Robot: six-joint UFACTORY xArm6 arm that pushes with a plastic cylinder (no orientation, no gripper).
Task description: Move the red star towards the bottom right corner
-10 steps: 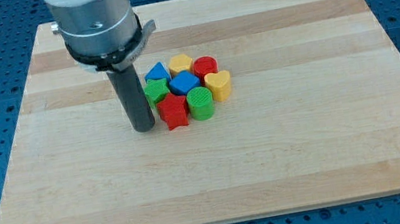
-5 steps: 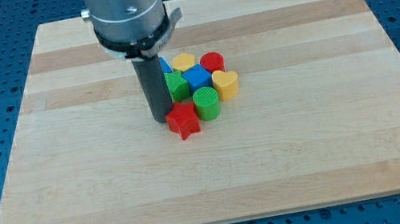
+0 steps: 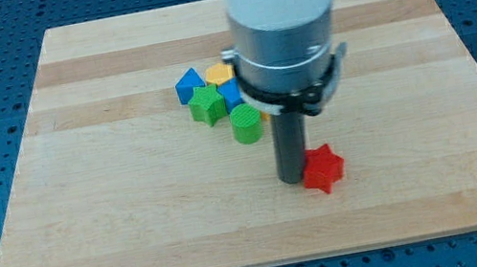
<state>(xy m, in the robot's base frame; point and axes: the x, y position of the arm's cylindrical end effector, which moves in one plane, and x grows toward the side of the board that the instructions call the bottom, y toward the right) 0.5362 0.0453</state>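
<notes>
Rod end, my tip (image 3: 294, 180), carries nothing and presses the red star (image 3: 322, 169) from that star's left. You'd judge the board's bottom right corner lies beyond the star, so keep pushing from its upper left.

The arm (image 3: 284, 29) runs off the view's top, so its upper part is cut. Its wide collar covers the right side of the block cluster: the yellow block (image 3: 220, 73) only pokes out as a sliver, shape can't be told, and a blue block (image 3: 231, 92) beside it is mostly hidden too. The rod hides the left edge of the red star (image 3: 323, 168), so whether the tip (image 3: 294, 179) touches it is unclear.
</notes>
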